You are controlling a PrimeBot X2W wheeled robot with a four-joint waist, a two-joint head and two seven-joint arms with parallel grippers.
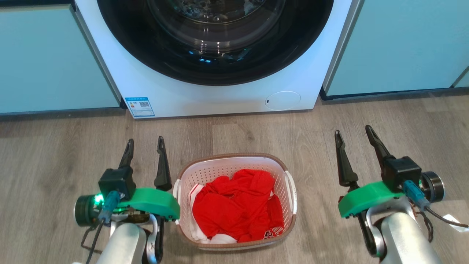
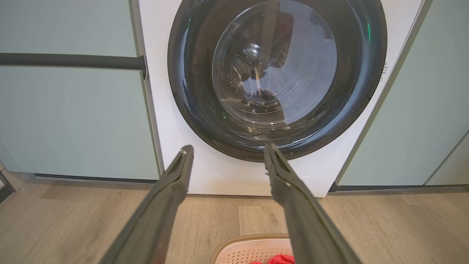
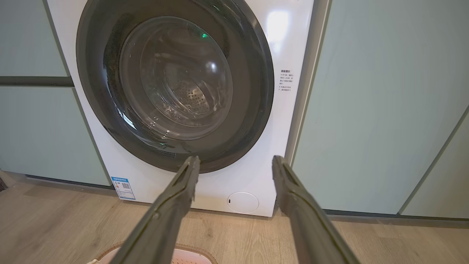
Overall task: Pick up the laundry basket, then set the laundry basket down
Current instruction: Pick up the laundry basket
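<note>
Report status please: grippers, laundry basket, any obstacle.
Left gripper open, close beside laundry basket. Right gripper open, farther off. Basket on floor, red clothes inside. Washing machine behind, no obstacle.

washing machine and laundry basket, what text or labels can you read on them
Blue sticker on the washing machine, lower left of its front: QR code and print, too small to read.
Dark printed block right of the door: too small to read.
White print on the red clothing in the laundry basket: crumpled, not legible.
Nothing can be quoted.
</note>
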